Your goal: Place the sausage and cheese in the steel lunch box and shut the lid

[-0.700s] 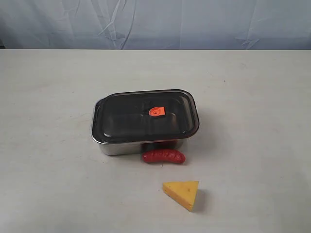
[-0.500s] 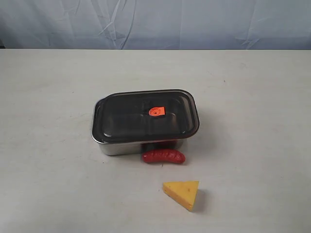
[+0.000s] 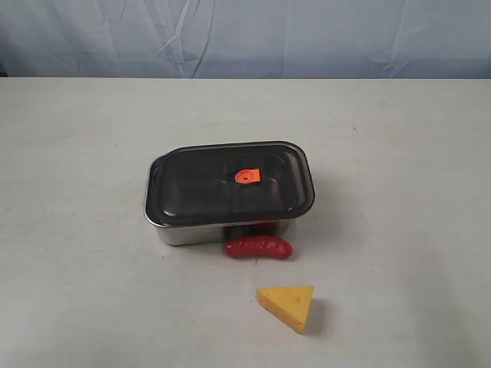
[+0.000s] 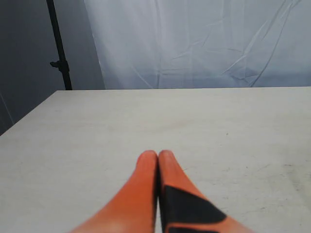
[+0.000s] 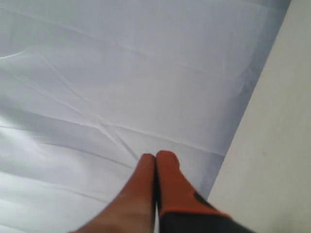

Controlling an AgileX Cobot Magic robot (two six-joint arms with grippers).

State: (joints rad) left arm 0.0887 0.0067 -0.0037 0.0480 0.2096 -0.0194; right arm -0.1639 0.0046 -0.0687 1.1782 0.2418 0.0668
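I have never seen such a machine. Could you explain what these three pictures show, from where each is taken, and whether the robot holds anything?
This is a robot with two arms, each ending in a gripper, a two-fingered clamp. One picture comes from a camera off the arms, looking over the table. There a steel lunch box stands with its dark see-through lid on it, an orange tab at the lid's centre. A red toy sausage lies beside the box, and a yellow cheese wedge lies apart, nearer the camera. No arm shows there. The other two pictures come from cameras on the wrists. One shows the left gripper, orange fingers pressed together, above bare table. The other shows the right gripper, also shut, before a pale cloth. Neither holds anything.
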